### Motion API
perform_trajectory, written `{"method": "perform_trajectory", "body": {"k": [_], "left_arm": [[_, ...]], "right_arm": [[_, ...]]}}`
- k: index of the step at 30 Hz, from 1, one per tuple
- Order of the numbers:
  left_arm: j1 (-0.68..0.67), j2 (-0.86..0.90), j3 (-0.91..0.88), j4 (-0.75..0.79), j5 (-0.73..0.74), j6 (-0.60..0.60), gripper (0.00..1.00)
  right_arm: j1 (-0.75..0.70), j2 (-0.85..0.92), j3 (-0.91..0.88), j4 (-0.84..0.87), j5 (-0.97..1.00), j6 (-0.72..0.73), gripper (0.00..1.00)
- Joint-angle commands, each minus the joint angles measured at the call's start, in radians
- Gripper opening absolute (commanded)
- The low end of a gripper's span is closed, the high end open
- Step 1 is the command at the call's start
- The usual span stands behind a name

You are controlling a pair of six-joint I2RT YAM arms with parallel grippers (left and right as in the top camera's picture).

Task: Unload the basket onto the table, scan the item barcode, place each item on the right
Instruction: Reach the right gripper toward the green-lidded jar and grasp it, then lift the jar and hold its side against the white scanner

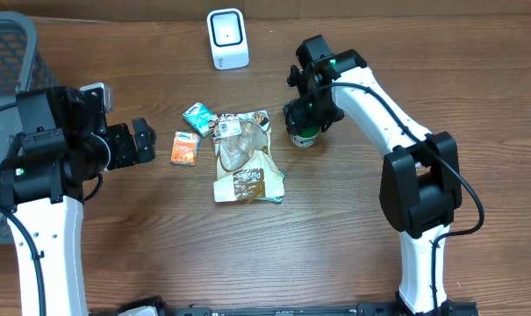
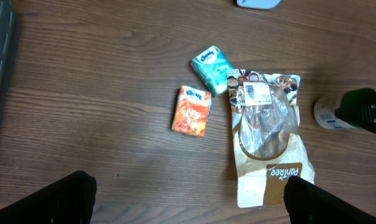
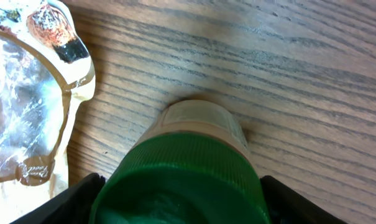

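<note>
The green cap (image 3: 175,180) of the bottle (image 1: 303,135) fills my right wrist view. The bottle stands upright on the table (image 1: 476,79), a little right of centre, just beside the snack pouch (image 1: 245,162). My right gripper (image 3: 180,204) has its jaws on either side of the cap, right against it; whether they pinch it I cannot tell. My left gripper (image 2: 191,199) hangs toward the left edge, jaws spread wide, holding nothing. An orange tissue pack (image 2: 191,111) and a teal tissue pack (image 2: 210,68) lie left of the pouch. The scanner (image 1: 227,38) stands at the far edge.
</note>
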Motion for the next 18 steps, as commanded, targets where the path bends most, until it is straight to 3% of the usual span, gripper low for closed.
{"method": "perform_trajectory", "body": {"k": [1,6,12,18], "left_arm": [[0.005,0.002,0.013,0.001,-0.006,0.008,1.0],[0.005,0.002,0.013,0.002,-0.006,0.008,1.0],[0.005,0.002,0.013,0.001,-0.006,0.008,1.0],[0.005,0.002,0.013,0.002,-0.006,0.008,1.0]], "right_arm": [[0.006,-0.019,-0.006,0.014,-0.006,-0.008,0.75],[0.005,-0.019,-0.006,0.022,-0.007,0.002,0.65],[0.005,-0.02,0.006,0.019,-0.008,0.111,0.56],[-0.001,-0.02,0.131,-0.074,-0.109,0.158,0.47]]}}
